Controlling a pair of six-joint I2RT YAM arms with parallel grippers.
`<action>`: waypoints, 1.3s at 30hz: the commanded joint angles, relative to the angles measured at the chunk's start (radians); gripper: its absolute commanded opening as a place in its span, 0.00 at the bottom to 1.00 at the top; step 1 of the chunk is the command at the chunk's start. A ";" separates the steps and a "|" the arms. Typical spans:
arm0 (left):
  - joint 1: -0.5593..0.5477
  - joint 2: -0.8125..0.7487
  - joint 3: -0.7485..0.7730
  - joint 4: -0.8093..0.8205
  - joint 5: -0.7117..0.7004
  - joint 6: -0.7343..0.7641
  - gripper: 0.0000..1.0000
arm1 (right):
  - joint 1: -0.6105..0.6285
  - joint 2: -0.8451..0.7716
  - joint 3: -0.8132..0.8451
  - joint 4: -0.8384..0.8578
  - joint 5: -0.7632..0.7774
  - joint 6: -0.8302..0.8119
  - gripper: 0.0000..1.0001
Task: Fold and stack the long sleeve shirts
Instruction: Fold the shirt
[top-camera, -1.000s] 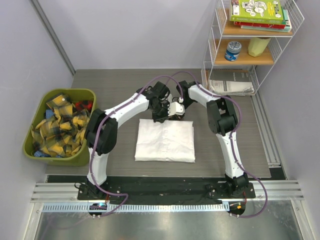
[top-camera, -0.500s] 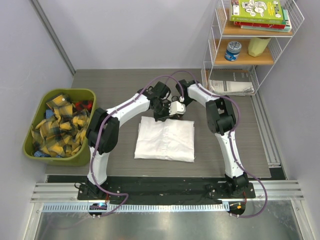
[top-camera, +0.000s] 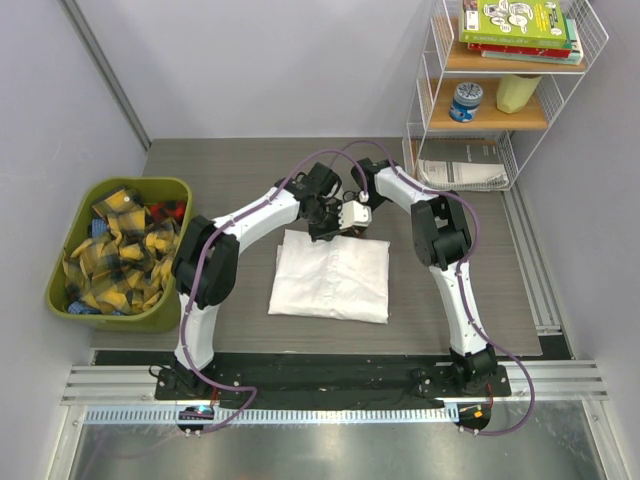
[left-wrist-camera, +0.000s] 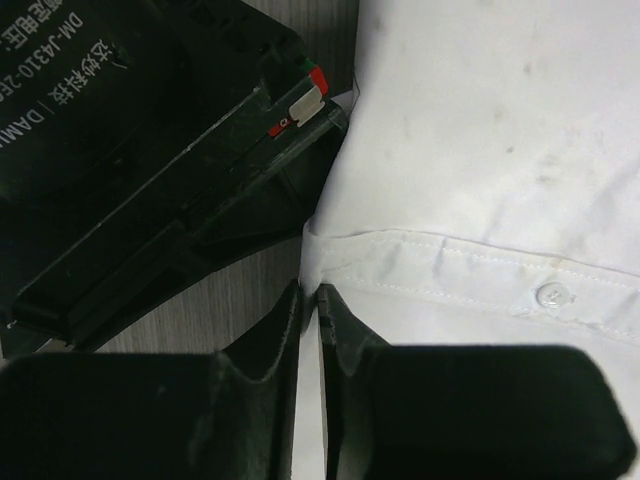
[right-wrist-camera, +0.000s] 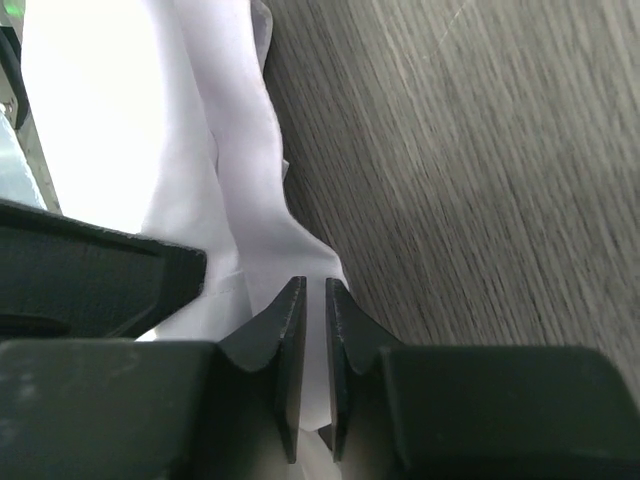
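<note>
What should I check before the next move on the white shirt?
1. Shirt folded to a rectangle, flat on the table: ok.
2. Right claw on the shirt's far edge: ok, cloth runs between its fingers.
3. Left claw grip: cannot tell. The slit is narrow, with the cloth edge at its tips.
4. Clearance between the two claws: not ok, they crowd together at the far edge.
5. Second shirt to stack: cannot tell, only one white pile shows.

green bin (top-camera: 140, 320): plaid cloths (top-camera: 120, 255) | wire shelf (top-camera: 495, 120): books (top-camera: 515, 25), can (top-camera: 466, 101), maybe papers (top-camera: 462, 173)
</note>
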 joint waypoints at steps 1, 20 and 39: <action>0.022 -0.020 0.002 0.074 0.010 -0.036 0.26 | -0.002 -0.007 0.081 0.010 0.047 -0.007 0.24; 0.301 -0.079 -0.026 -0.106 0.195 -0.378 0.61 | -0.194 -0.345 -0.147 -0.103 0.214 -0.065 0.86; 0.425 0.003 -0.027 -0.127 0.398 -0.512 0.08 | -0.175 -0.253 -0.167 -0.060 0.119 -0.053 0.08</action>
